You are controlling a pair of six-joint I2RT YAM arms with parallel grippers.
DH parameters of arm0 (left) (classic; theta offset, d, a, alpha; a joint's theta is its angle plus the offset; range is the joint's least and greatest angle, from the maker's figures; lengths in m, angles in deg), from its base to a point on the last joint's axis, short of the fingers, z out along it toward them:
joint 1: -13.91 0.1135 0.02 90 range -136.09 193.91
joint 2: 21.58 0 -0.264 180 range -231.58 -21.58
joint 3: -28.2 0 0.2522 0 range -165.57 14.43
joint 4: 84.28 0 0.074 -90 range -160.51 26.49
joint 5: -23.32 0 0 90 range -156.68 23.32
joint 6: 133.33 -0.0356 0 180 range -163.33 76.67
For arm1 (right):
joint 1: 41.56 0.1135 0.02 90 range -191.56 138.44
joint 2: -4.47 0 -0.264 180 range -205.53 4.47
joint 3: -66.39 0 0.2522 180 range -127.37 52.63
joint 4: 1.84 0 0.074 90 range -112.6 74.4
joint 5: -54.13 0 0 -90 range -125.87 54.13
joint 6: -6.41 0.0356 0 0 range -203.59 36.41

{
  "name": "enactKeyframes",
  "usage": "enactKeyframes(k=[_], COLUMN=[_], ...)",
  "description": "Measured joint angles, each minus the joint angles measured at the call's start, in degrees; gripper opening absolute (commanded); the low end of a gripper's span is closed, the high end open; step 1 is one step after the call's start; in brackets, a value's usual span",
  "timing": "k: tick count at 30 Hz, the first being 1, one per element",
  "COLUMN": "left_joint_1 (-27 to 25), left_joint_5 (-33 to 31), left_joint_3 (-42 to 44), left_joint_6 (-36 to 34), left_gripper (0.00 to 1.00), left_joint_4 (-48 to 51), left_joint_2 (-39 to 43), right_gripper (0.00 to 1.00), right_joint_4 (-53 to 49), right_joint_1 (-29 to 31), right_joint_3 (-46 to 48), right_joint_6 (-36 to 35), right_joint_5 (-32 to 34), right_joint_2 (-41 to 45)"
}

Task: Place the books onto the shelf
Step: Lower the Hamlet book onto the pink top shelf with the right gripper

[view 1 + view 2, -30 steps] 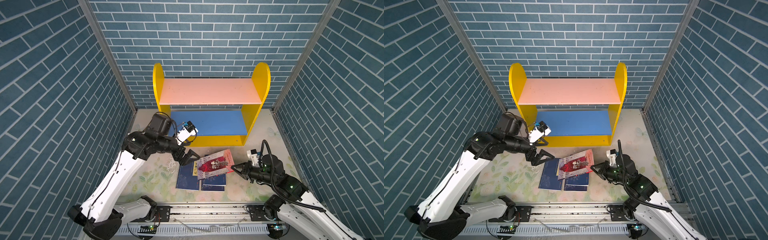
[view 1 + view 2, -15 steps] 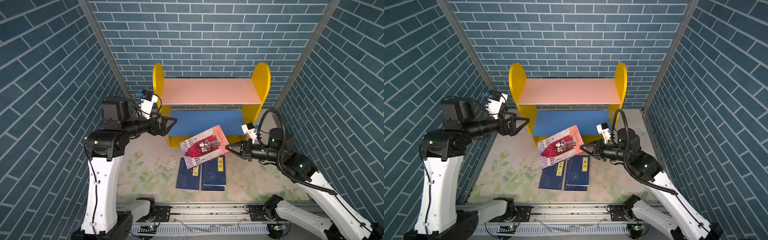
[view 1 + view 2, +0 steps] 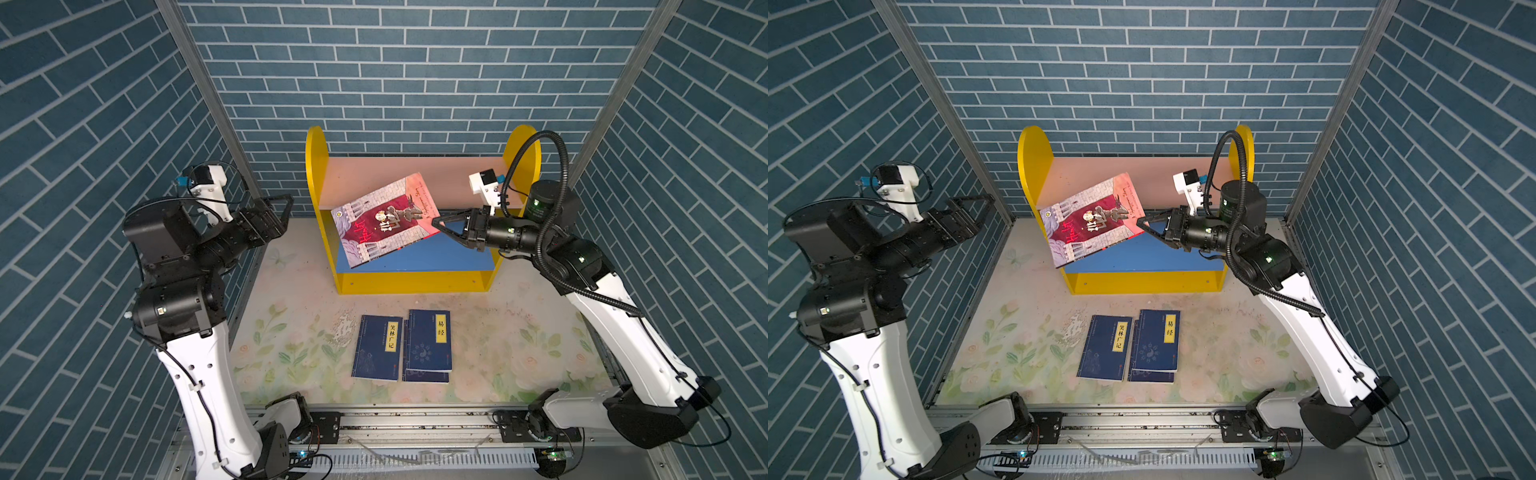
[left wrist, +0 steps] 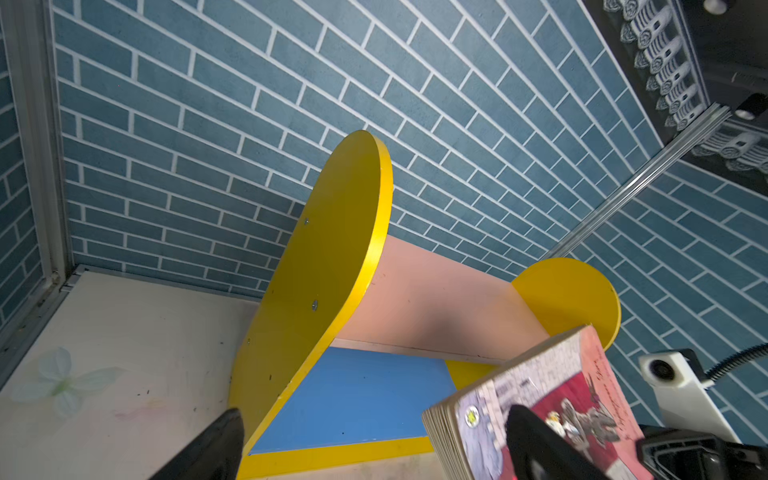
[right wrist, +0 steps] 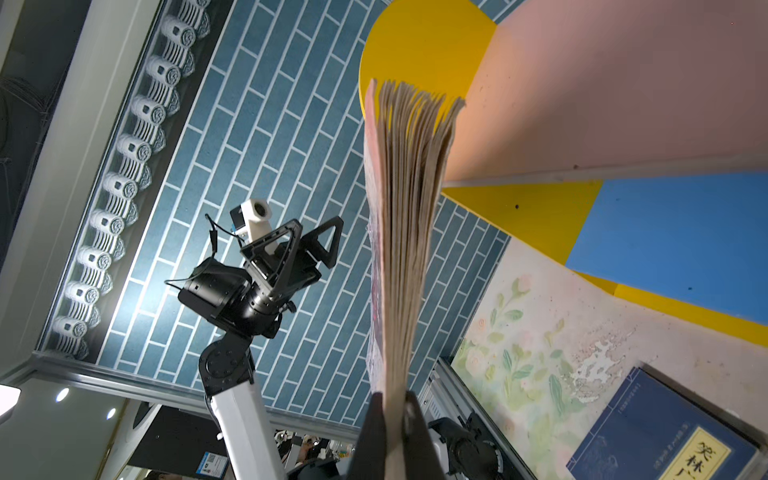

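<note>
Glossy paperback [image 3: 384, 220] (matt paper pages)

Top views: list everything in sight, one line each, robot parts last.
red picture book: one, red, grey and pink cover, held tilted in front of the shelf boards.
navy books: two covers showing, dark blue with yellow labels, flat on the table in front of the shelf; at least one more edge peeks from under the right-hand one.
shelf: one, yellow sides and base, pink upper board, blue lower board, against the back wall; both boards bare.
table: one, pale with a flower print.
walls: three, blue brick pattern, around the table.
left arm: one, black and white, left of the shelf, jaws open and empty.
right arm: one, black and white, jaws shut on the red picture book's edge.
</note>
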Motion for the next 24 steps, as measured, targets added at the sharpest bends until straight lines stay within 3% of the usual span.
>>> enactKeyframes(k=[10,24], left_joint_1=[0.04,-0.09], left_joint_5=[1.66,5.05], left_joint_3=[8.41,9.53], left_joint_6=[4.02,6.29], left_gripper=[1.00,1.00], left_joint_4=[-7.45,-14.71], left_joint_2=[2.01,2.89], right_gripper=[0.00,0.00], right_joint_4=[3.98,4.24], right_joint_1=[-1.36,-0.46], right_joint_3=[-13.27,-26.49], right_joint_6=[-0.02,-0.04], right_joint_5=[4.39,12.22], right_joint_2=[-12.17,-26.93])
